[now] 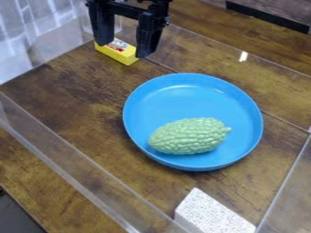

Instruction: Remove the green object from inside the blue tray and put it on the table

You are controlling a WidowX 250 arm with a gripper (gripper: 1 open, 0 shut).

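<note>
Green object [190,136] lies in the tray [148,98], well apart from the wide-open end effector [123,48].

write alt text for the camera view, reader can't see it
A bumpy light green toy vegetable lies in a round blue tray on a dark wooden table. Above them in view, an open black gripper hangs by a yellow block; a speckled white block sits below the tray.

Scene softly, moderately lit. Detail swallowed by black in gripper [126,49]. Pale reflections spread across clear wall [36,27] left of gripper. Soft shading cast in blue tray [195,93] below gripper. Fine texture slightly blurred, picture coarse-grained.
</note>
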